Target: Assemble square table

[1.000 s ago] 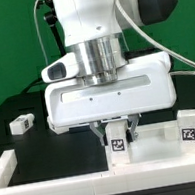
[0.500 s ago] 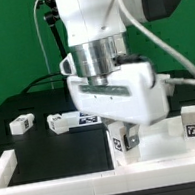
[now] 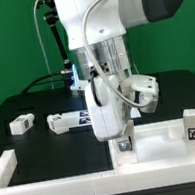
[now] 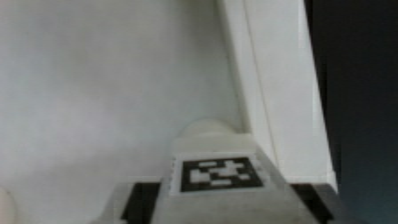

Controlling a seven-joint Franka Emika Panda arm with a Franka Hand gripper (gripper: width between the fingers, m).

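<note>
The white square tabletop [image 3: 159, 153] lies flat at the exterior view's lower right; in the wrist view its surface [image 4: 107, 100] fills most of the picture. My gripper [image 3: 120, 135] is shut on a short white tagged leg [image 3: 123, 144] that stands upright on the tabletop near its corner. In the wrist view the leg [image 4: 221, 165] sits between my two black pads [image 4: 143, 203], tag facing the camera. A second leg [image 3: 194, 126] stands on the tabletop at the exterior view's right. Two more legs [image 3: 22, 123] [image 3: 61, 122] lie on the black table at the exterior view's left.
Low white border bars [image 3: 9, 167] run along the front and the exterior view's left of the black table. The marker board [image 3: 82, 117] shows partly behind my arm. A green backdrop stands behind. In the wrist view the dark table [image 4: 365, 100] lies beyond the tabletop's edge.
My wrist has turned about its upright axis with the leg held in it, so the gripper body now shows edge-on. The leg stays at the same spot on the tabletop.
</note>
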